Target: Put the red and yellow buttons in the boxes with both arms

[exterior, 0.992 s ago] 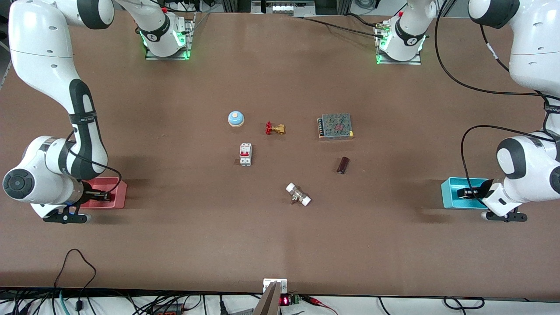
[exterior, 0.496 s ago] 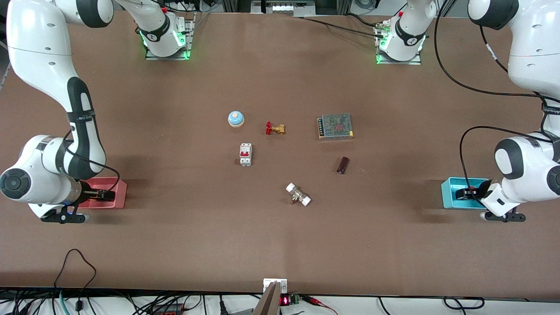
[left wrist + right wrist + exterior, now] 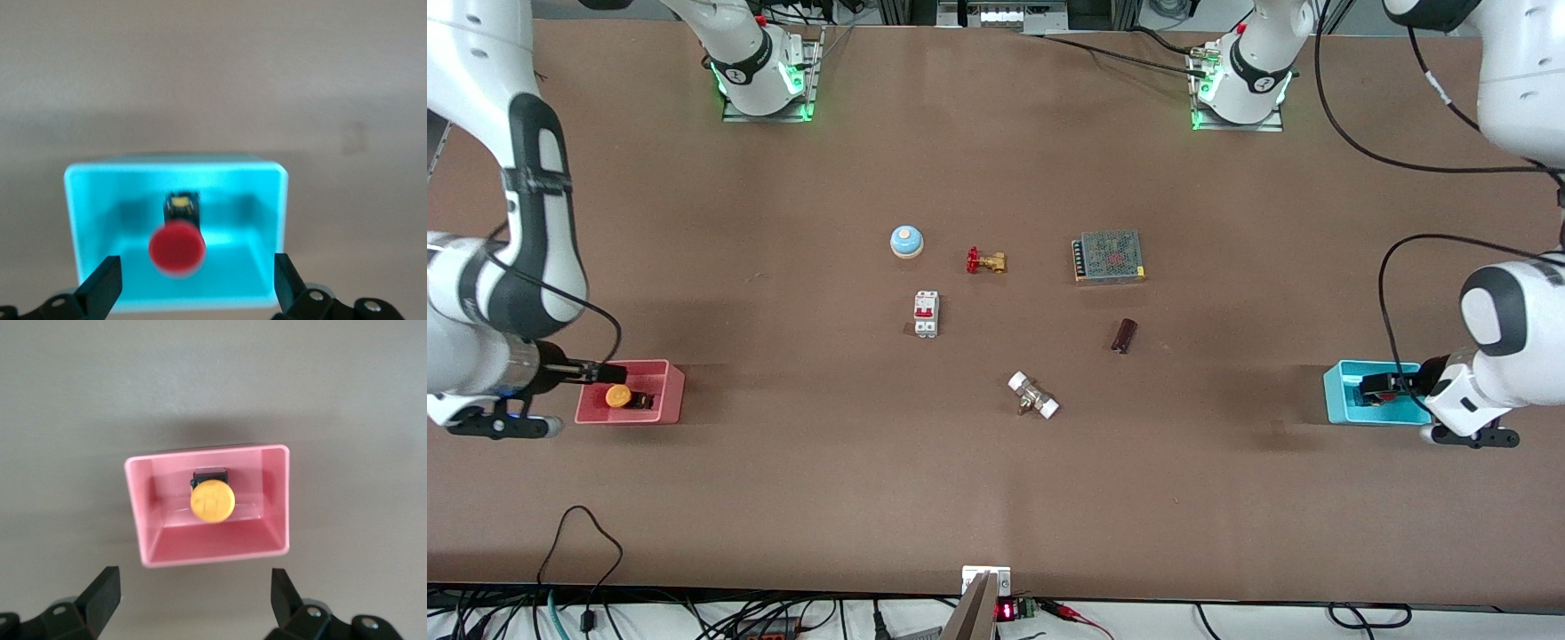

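Note:
The yellow button (image 3: 212, 501) sits in the pink-red box (image 3: 273, 500), and it also shows in the front view (image 3: 617, 396) in that box (image 3: 667, 396) at the right arm's end of the table. My right gripper (image 3: 195, 590) is open and empty above the box's edge (image 3: 605, 372). The red button (image 3: 176, 248) sits in the cyan-blue box (image 3: 280, 220) at the left arm's end (image 3: 1343, 396). My left gripper (image 3: 197, 287) is open and empty just above that box (image 3: 1383, 388) and hides the red button in the front view.
In the table's middle lie a blue dome bell (image 3: 906, 241), a brass valve (image 3: 985, 261), a white and red breaker (image 3: 926, 314), a mesh-topped metal unit (image 3: 1109, 256), a dark small cylinder (image 3: 1124, 335) and a white-capped fitting (image 3: 1033, 396).
Both grippers have lifted up and drawn back out of the boxes. The yellow button is now uncovered in the pink-red box.

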`<state>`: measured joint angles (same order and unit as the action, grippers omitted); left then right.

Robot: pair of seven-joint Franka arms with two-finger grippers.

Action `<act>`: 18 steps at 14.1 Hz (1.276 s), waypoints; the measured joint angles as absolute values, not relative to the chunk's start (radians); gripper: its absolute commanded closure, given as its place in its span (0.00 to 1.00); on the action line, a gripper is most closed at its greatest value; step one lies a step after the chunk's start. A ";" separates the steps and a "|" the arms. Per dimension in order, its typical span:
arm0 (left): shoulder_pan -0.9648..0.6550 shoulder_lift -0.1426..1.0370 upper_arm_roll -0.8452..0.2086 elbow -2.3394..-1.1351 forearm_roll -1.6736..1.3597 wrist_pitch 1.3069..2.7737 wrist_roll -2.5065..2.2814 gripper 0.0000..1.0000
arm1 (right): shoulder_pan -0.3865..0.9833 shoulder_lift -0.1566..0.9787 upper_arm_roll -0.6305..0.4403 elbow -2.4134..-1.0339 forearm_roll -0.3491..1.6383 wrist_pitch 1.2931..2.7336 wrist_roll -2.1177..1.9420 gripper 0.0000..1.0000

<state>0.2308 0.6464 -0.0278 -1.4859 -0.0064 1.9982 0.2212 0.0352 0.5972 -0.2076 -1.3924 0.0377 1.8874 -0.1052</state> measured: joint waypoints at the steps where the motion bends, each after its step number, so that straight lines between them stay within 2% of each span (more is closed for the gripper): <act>1: 0.227 0.613 -0.030 -1.485 -0.006 1.942 0.212 0.00 | 0.036 0.560 -0.204 -1.391 0.039 1.869 -0.105 0.00; 7: 0.139 0.432 -0.041 -1.481 -0.004 1.690 0.114 0.00 | 0.060 0.337 -0.179 -1.386 0.095 1.647 -0.105 0.00; 11: 0.065 0.349 -0.069 -1.443 -0.003 1.580 0.060 0.00 | 0.062 0.218 -0.177 -1.389 0.076 1.475 -0.097 0.00; 15: -0.016 0.283 -0.073 -1.375 0.001 1.430 0.046 0.00 | 0.087 0.116 -0.176 -1.450 -0.011 1.447 -0.091 0.00; 18: -0.024 0.225 -0.061 -1.387 -0.025 1.483 0.046 0.00 | 0.122 0.042 -0.174 -1.533 -0.033 1.471 -0.072 0.00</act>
<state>-0.0243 0.2249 -0.0613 -1.3865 -0.0250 1.4834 0.0461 0.1223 0.0417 -0.1741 -1.5328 -0.0330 1.4708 -0.0716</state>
